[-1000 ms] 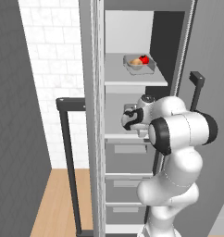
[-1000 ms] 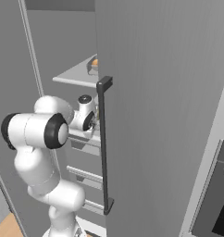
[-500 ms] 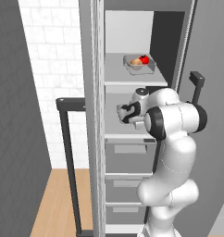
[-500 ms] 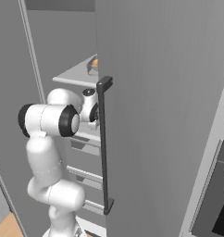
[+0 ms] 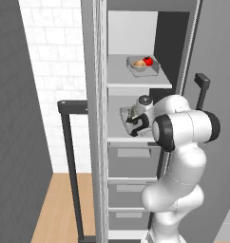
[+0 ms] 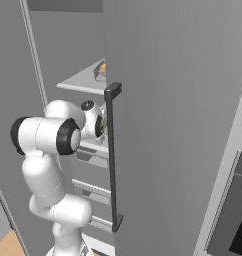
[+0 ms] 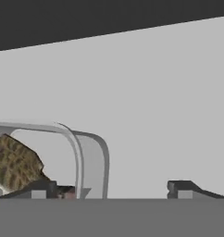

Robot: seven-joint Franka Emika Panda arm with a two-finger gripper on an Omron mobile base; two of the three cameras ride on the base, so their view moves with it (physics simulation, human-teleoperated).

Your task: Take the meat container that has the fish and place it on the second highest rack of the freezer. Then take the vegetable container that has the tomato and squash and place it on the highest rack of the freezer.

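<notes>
The gripper's (image 7: pixel 114 187) fingers are apart by the clear-grey fish tray (image 7: pixel 86 152); the tall dark door (image 6: pixel 173 125) stands at three o'clock.

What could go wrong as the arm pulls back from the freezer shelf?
1. In the hand view the open gripper straddles a corner of the meat container; one fingertip might drag the tray, and the fish in it, off the shelf.
2. The elbow sits close to the door handle and could knock it.
</notes>
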